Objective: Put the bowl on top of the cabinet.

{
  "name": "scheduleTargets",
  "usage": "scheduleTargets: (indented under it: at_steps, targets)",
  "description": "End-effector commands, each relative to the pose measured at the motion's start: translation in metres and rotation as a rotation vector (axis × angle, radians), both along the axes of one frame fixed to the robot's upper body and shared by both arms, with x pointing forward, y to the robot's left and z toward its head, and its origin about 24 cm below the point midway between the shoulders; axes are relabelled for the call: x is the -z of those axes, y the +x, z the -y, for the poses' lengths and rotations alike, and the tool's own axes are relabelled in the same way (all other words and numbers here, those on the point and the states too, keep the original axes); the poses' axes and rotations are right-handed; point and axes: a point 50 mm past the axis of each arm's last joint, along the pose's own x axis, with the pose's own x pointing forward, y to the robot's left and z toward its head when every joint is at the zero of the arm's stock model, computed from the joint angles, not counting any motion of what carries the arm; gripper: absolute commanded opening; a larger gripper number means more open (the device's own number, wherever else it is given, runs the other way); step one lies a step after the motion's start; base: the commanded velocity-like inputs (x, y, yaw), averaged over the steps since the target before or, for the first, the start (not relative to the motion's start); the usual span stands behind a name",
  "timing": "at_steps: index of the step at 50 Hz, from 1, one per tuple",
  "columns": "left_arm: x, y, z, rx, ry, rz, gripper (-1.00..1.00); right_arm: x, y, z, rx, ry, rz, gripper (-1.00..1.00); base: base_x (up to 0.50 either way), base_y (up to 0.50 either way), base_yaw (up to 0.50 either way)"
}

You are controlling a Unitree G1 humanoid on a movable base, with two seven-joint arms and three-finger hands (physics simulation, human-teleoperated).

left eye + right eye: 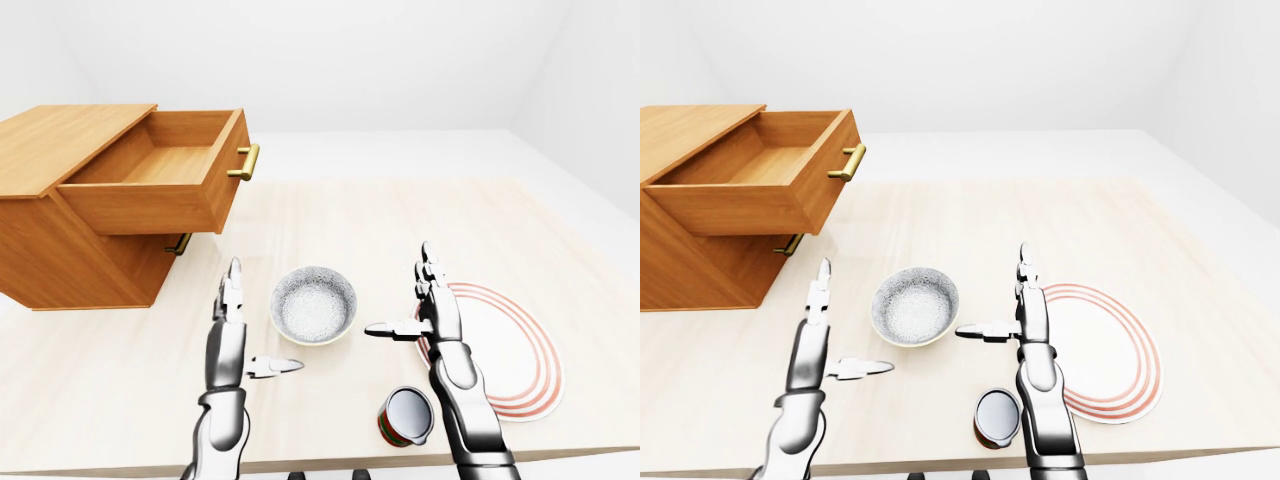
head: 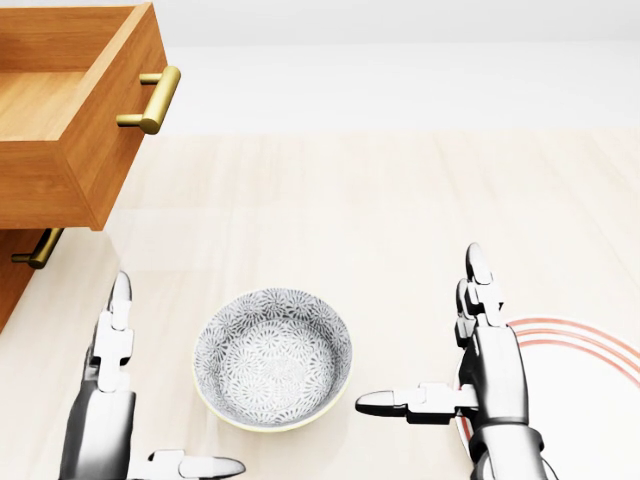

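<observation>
My left hand [image 2: 110, 400] is spread wide at the bowl's nine o'clock. The bowl [image 2: 272, 357] sits on the table, mouth up, round, no long side. My right hand [image 2: 480, 370] is spread wide at three o'clock. I think the cabinet's [image 1: 60, 135] open drawer [image 1: 165, 165] is clear of the bowl going up.
</observation>
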Motion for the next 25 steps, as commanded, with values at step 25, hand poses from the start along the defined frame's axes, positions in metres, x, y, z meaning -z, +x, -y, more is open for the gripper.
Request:
scheduleTargets:
  at_steps: [25]
  targets:
    - [0.018, 0.002, 0.011, -0.140, 0.464, 0.139, 1.00, 0.003, 0.000, -0.006, -0.021, -0.012, -0.006, 1.00, 0.00, 0.00, 0.00]
